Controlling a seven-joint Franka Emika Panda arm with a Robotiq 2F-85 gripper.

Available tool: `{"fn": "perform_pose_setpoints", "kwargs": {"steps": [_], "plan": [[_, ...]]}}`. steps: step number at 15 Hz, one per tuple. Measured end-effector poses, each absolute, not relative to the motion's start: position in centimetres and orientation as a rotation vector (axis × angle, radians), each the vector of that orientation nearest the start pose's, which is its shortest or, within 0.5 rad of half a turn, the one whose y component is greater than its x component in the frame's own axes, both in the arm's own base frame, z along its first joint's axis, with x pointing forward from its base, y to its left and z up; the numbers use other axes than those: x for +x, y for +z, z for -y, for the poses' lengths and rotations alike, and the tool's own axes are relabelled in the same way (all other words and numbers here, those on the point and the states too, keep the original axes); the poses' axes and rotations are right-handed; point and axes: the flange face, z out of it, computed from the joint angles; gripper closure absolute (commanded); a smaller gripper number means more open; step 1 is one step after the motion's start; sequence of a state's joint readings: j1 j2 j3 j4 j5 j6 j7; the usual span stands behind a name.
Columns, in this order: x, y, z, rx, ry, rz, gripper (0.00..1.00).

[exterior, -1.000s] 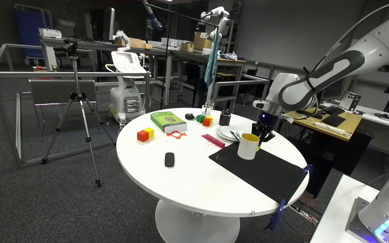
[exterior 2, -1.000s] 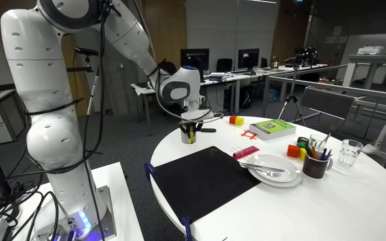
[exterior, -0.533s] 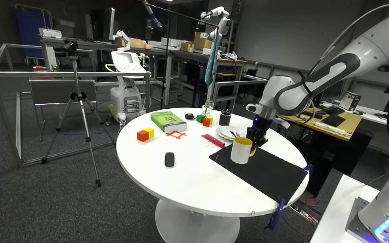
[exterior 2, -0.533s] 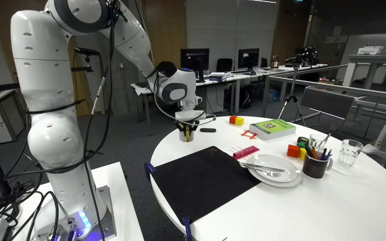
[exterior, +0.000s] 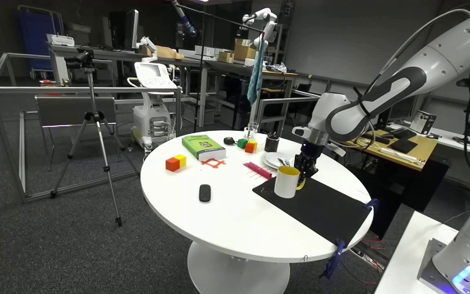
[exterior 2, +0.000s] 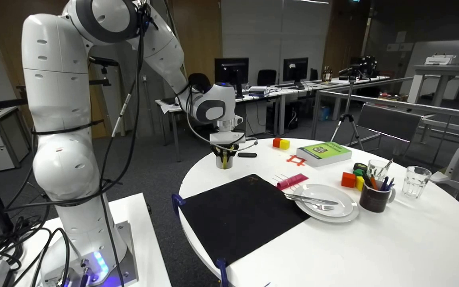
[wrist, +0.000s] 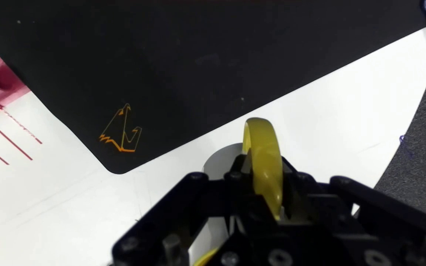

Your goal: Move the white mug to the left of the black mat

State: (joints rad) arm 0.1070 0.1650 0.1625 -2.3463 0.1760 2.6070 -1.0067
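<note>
The white mug (exterior: 285, 183) hangs upright, its inside yellow. My gripper (wrist: 263, 171) is shut on its yellow handle (wrist: 266, 155), which runs between the two fingers in the wrist view. Most of the mug's wall (wrist: 210, 234) is hidden there by the fingers. The black mat (exterior 2: 245, 219) lies flat on the table. Seen from the wrist, the mug is over white tabletop just outside the mat's long edge. In an exterior view the gripper (exterior 2: 224, 154) and mug show beyond the mat's far left side. The mug appears raised off the table.
A round white table (exterior: 227, 220) carries a small black object (exterior: 205, 193), a pink roll (exterior 2: 292, 181), stacked plates (exterior 2: 347, 217) with cutlery, a green book (exterior 2: 325, 151), coloured blocks (exterior: 173, 164), a dark pen mug (exterior 2: 374, 199) and glasses (exterior 2: 416, 183). Blue clamps (exterior: 333, 261) grip the mat's edge.
In an exterior view the mug and gripper have moved left and slightly down in the picture, most of it in the first half second. The handle has stayed in the grip throughout.
</note>
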Motion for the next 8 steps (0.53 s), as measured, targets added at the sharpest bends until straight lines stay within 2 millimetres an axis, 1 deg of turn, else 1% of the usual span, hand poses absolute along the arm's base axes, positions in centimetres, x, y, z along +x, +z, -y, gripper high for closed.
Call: {"fn": "perform_pose_setpoints", "kwargs": {"steps": [4,5,8], "plan": [[50.61,27.24,-13.64,-2.583,-0.205,1.629,0.91],[50.61,27.24,-13.64,-2.583,-0.205,1.629,0.98],[50.52,26.74,-13.70,-2.586,-0.190,1.617,0.98]]}}
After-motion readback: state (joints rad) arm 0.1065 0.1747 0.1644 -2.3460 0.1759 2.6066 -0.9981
